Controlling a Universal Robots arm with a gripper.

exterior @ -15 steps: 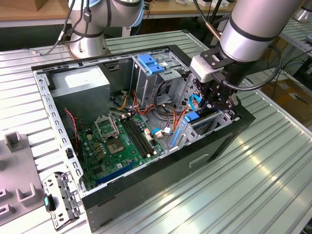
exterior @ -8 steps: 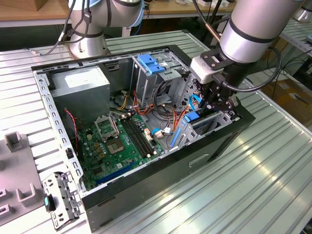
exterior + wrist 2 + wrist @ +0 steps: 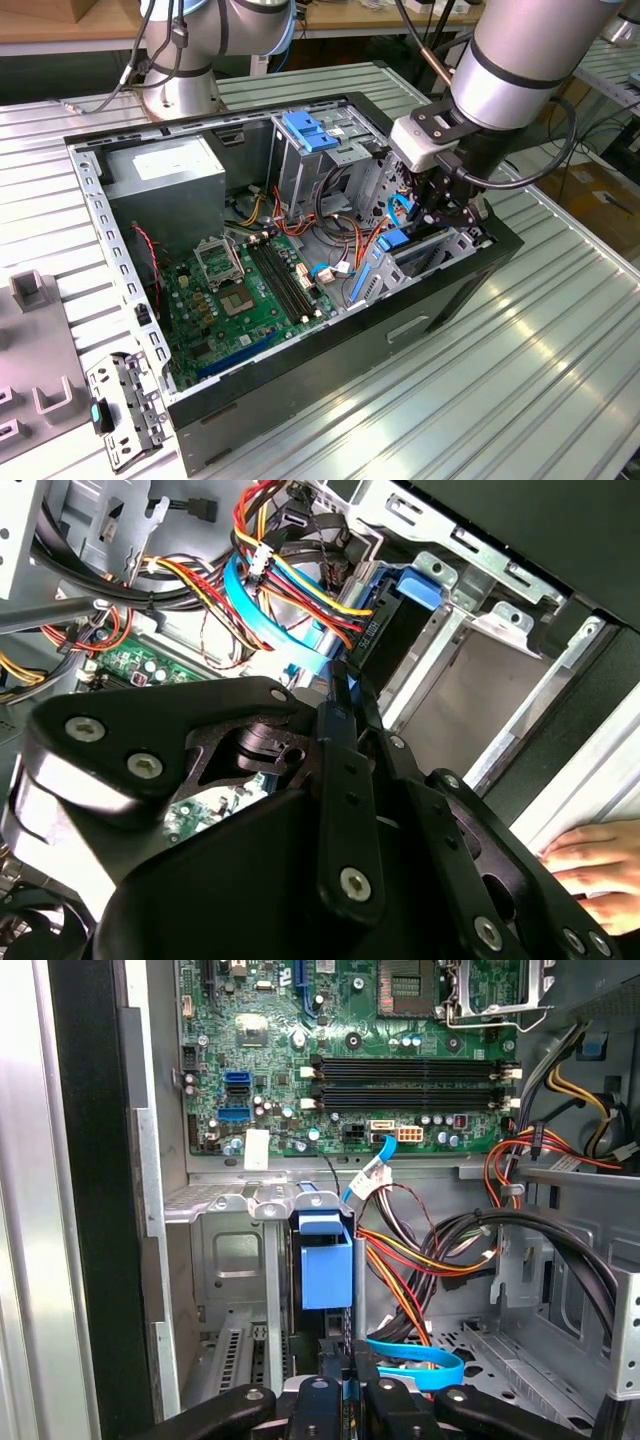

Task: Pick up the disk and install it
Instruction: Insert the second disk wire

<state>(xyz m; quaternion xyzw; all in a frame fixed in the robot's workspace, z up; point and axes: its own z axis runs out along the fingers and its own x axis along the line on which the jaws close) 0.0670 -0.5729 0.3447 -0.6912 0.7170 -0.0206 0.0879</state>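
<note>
The gripper [image 3: 340,1400] hung over the drive bay [image 3: 235,1260], fingers drawn nearly together on the disk's [image 3: 325,1265] blue-railed edge; the disk stood on edge in the bay, at twelve o'clock from the fingertips.

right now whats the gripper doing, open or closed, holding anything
Gripper: down inside the computer case at the drive bay, fingers close together on the edge of the disk standing in its slot; it looks closed on the disk.
</note>
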